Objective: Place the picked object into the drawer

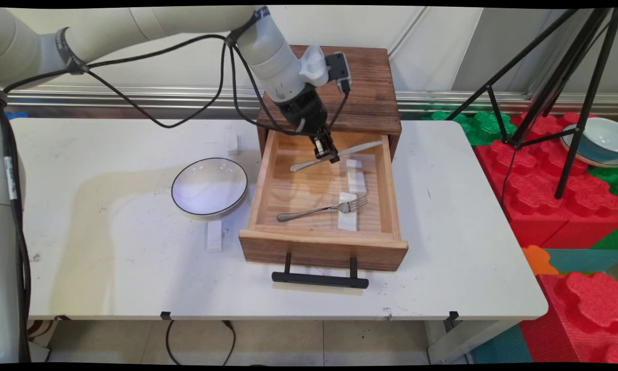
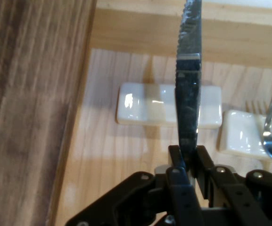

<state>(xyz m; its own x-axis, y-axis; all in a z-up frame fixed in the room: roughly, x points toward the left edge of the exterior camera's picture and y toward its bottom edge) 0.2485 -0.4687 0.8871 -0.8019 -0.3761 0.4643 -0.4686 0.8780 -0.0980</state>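
Worktop [image 1: 107,257]: white; bowl [image 1: 209,186] beside open drawer [image 1: 323,248].
Gripper [image 1: 326,153]: clamped on knife [image 1: 339,153] over drawer.
Nearby: fork [image 1: 323,209], white rests [image 1: 356,176].
Hidden: knife's middle.

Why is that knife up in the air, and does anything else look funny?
The gripper is pinching the knife over the open drawer, so it hangs slanted above its white rest. The fork lies tidily with its tines on another rest. Nothing looks spilled or broken.
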